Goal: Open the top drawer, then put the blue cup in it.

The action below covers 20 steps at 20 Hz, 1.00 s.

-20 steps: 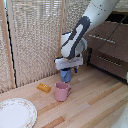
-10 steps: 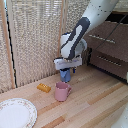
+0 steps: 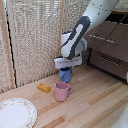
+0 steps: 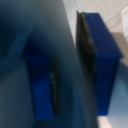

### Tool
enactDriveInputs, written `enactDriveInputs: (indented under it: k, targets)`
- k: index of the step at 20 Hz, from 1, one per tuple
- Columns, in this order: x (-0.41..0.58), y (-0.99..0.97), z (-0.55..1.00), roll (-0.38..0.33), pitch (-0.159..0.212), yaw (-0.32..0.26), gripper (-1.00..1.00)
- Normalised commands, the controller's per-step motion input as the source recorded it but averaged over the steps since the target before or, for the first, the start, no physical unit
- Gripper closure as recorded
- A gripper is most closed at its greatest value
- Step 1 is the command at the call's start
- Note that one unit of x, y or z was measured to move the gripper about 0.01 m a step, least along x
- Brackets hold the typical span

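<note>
Exterior view: end effector [image 3: 65, 69] around blue cup [image 3: 65, 76]

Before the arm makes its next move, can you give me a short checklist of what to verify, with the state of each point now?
1. Gripper is down at the small plain blue cup: ok.
2. Gripper is shut firmly on the blue cup: cannot tell; the wrist view is blurred and the exterior view hides the fingertips.
3. Blue cup is lifted off the light wooden table: cannot tell.
4. Pink handled mug stands apart from the blue cup: ok, though close, so lift straight up.
5. Upper dark-brown drawer front with the silver bar handle is open: not ok, it looks shut.
6. Small orange block and white plate are away from the gripper: ok.
</note>
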Motion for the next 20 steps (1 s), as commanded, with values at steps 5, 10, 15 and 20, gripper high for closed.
enactDriveInputs:
  k: [5, 10, 15, 20]
  targets:
    - [-0.093, 0.04, 0.58, 0.123, -0.05, -0.012, 1.0]
    - [0.088, 0.14, 0.73, 0.144, 0.003, -0.05, 1.0]
    - [0.136, 0.23, 0.78, 0.105, 0.045, -0.07, 1.0]
    - [0.084, 0.27, 0.81, 0.055, 0.0, -0.209, 1.0]
